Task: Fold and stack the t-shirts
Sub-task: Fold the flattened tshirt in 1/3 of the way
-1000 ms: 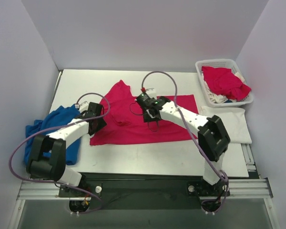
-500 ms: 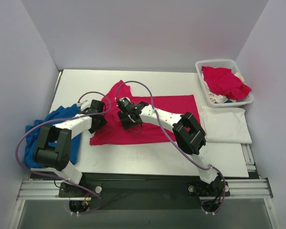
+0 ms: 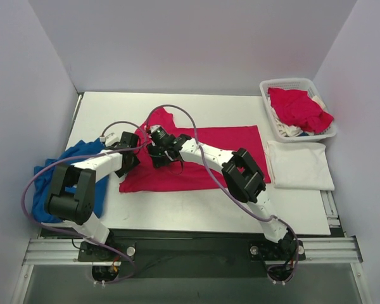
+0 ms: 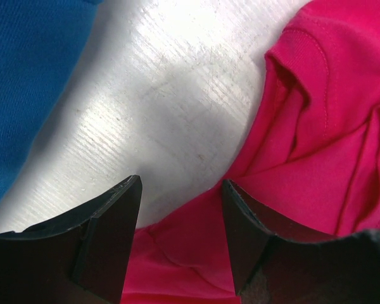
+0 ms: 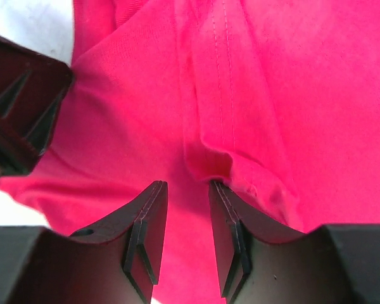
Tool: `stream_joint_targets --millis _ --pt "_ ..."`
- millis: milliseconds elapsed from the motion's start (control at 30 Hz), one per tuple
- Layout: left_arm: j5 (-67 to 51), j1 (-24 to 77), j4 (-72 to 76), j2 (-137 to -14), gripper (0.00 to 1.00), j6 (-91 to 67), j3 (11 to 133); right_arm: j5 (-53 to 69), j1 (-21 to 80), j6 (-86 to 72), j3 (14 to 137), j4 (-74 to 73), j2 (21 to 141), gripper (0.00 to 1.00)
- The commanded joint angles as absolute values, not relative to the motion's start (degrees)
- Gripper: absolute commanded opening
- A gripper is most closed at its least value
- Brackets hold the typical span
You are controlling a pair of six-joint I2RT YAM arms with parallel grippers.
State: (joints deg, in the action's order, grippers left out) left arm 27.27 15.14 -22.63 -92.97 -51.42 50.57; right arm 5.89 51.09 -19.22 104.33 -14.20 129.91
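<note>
Left of table centre: the red t-shirt (image 3: 209, 158) lies spread on the table (image 3: 196, 209). Its right part is flat and its left part is rumpled, with a sleeve pointing far.
Left gripper (image 4: 180, 183): low over the shirt's left edge, fingers wide. Bare table and a rumpled hem show between them, and nothing is held.
Right gripper (image 5: 187, 185): just right of the left one, over the rumpled part, fingers narrow. A raised ridge of cloth runs up to the tips; I cannot tell whether it is pinched.
Risk, collision: the two grippers sit very near each other, so a sideways move by either could knock the other.
Risk, poor grasp: narrow fingers on a ridge may catch two layers, or barely any cloth. A pull could then drag the flat half askew or slip off.
White t-shirt (image 3: 301, 166): folded flat at the right, just beside the red one; probably the base of the stack.
Basket (image 3: 285, 81): far right corner. It holds a crumpled red heap (image 3: 297, 107) over some white cloth (image 3: 290, 131).
Blue cloth (image 3: 63, 174): bunched at the table's left edge.
</note>
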Motion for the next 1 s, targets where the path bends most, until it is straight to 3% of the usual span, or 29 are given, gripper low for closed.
stream_joint_targets --millis 0,633,967 --pt "29.18 14.50 -24.78 -94.39 0.64 -52.82 53.70 5.19 51.33 -18.28 107.14 -14.24 131.74 0.34" --pt "29.44 12.83 -27.07 -94.75 0.64 -53.61 51.95 -2.29 40.87 -20.66 107.22 -10.46 132.27 0.33" --pt "26.28 12.57 -20.58 -85.70 0.64 -49.40 47.99 -7.46 37.80 -18.90 106.88 -11.25 129.56 0.33"
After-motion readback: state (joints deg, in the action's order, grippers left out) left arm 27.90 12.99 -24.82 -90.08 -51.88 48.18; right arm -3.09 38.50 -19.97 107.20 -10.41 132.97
